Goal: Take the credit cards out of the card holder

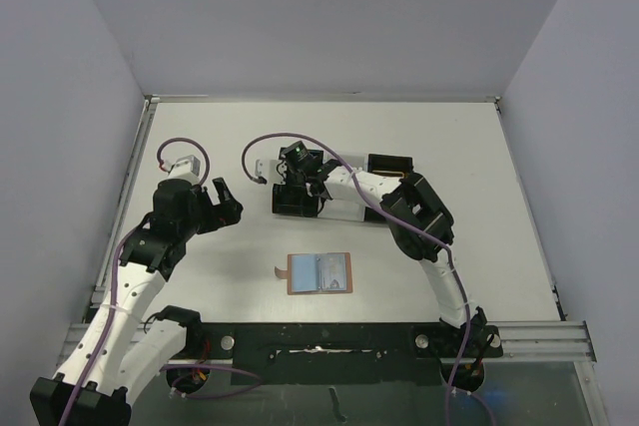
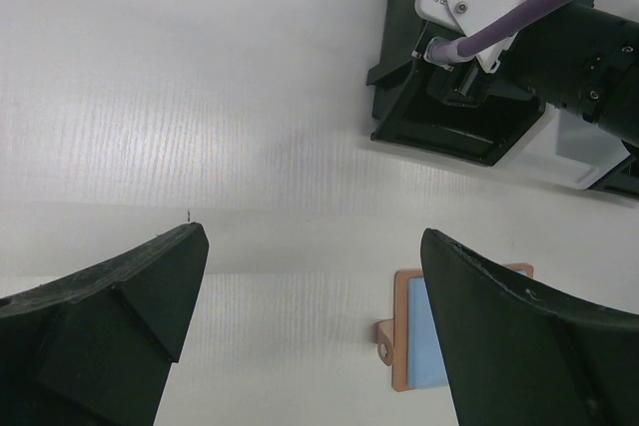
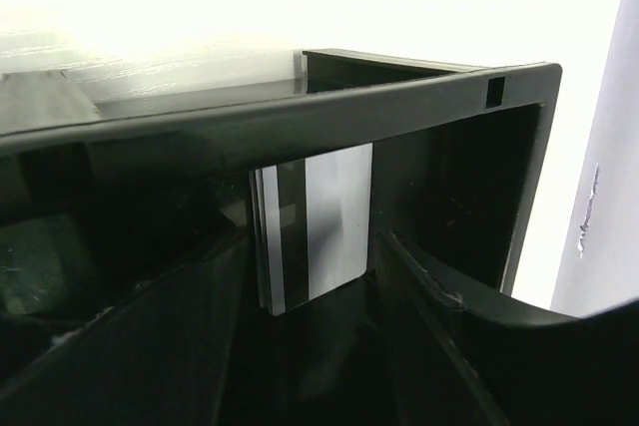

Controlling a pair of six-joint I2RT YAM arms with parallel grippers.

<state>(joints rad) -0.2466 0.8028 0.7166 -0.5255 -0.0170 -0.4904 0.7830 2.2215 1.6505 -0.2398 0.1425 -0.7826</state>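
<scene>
The card holder [image 1: 319, 273] lies open and flat on the table, blue lining up, with its tab at the left; its left edge also shows in the left wrist view [image 2: 411, 341]. My right gripper [image 1: 297, 190] reaches down into the left compartment of the black tray [image 1: 282, 209]. In the right wrist view a silver-grey credit card [image 3: 324, 226] with a dark stripe stands on edge against the tray wall [image 3: 300, 122], with more card edges stacked behind it. My right gripper [image 3: 312, 246] is open, a finger on each side of the cards. My left gripper [image 1: 225, 205] is open and empty [image 2: 315, 246].
The tray's white middle [image 2: 574, 147] and its far black compartment [image 1: 389, 163] lie under the right arm. White walls enclose the table on three sides. A black rail [image 1: 319, 338] runs along the near edge by the arm bases.
</scene>
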